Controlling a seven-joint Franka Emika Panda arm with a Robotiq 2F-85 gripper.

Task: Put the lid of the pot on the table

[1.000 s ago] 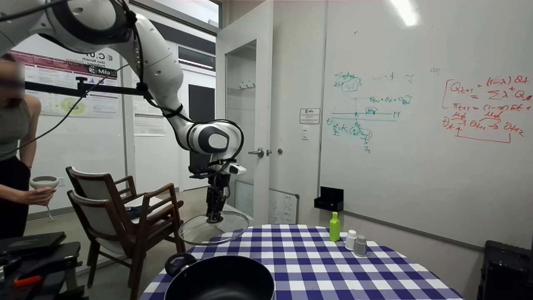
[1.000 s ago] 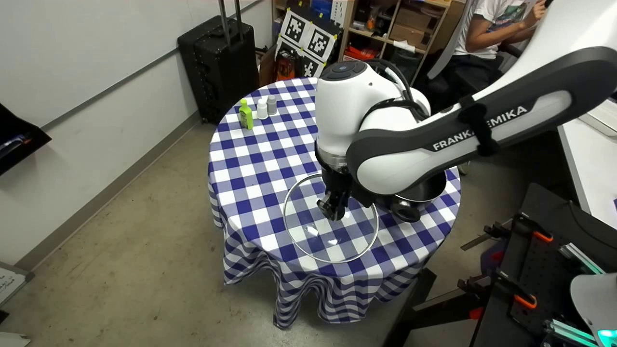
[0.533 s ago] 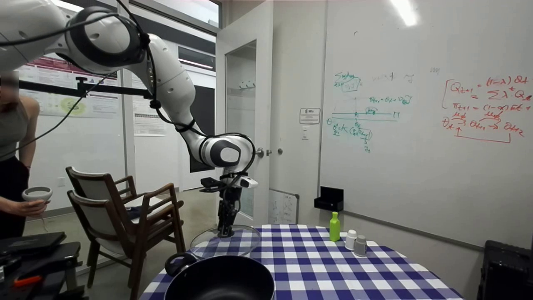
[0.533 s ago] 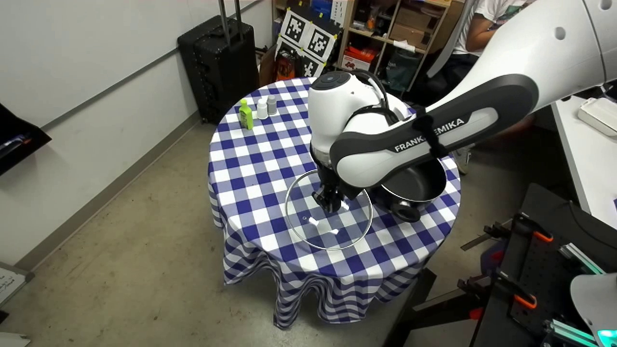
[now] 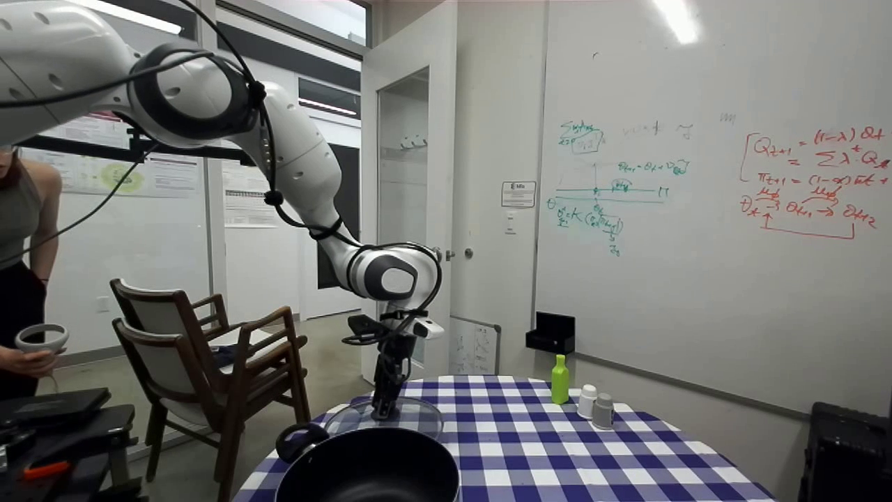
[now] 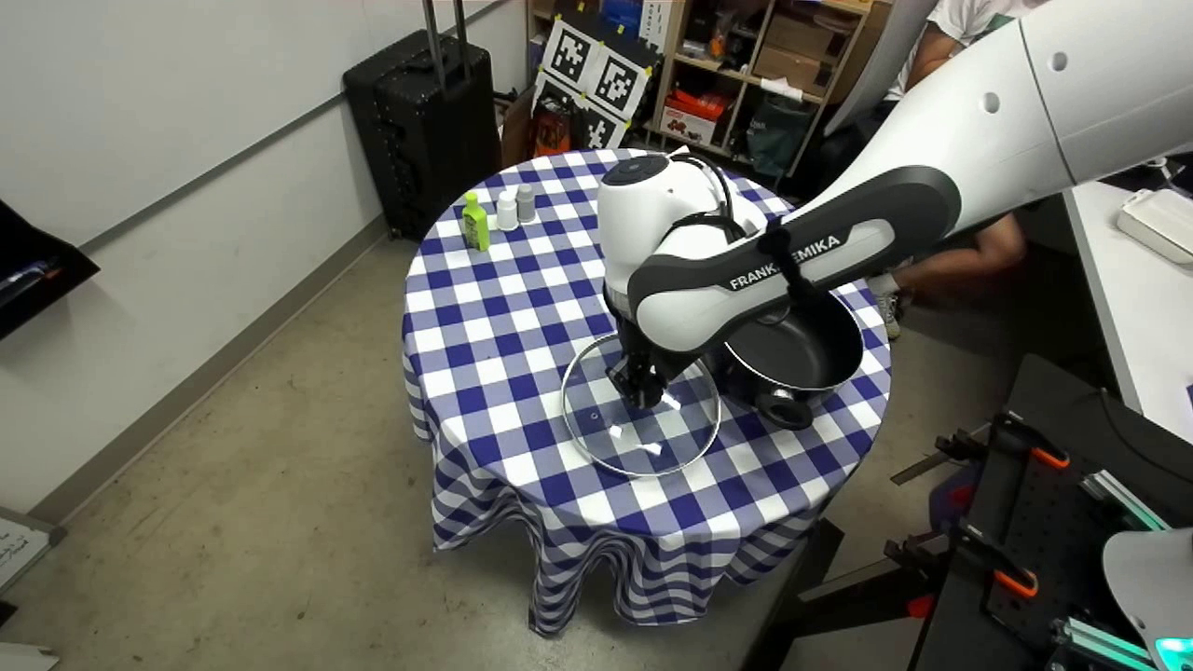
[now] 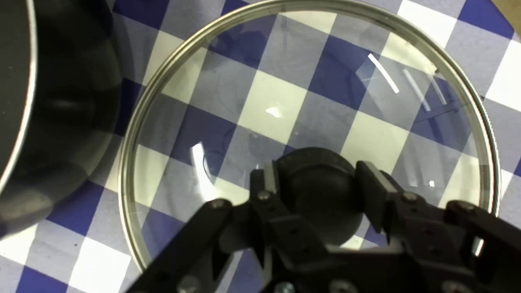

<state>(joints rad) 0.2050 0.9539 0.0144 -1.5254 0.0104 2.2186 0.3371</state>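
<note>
The lid is a round clear glass disc with a shiny rim, seen in both exterior views (image 5: 421,418) (image 6: 643,440) and the wrist view (image 7: 309,101). My gripper (image 5: 385,413) (image 6: 639,391) (image 7: 315,179) points down with its fingers closed around the lid's black knob. The lid is level, at or just above the table (image 5: 550,460) (image 6: 503,326) (image 7: 101,260); I cannot tell whether it touches the checked cloth. The open black pot (image 5: 369,470) (image 6: 797,349) (image 7: 69,101) stands beside it and hides part of the lid in an exterior view.
A green bottle (image 5: 559,380) (image 6: 475,222), a white shaker (image 5: 587,401) and a grey shaker (image 5: 603,411) stand near the table's far edge. A wooden armchair (image 5: 188,376) is beside the table. The pot's handle (image 6: 783,410) sticks out near the lid.
My gripper has lowered the lid toward the cloth, shifting slightly right past the pot in an exterior view. The gripper stays closed on the knob. The pot has not moved.
</note>
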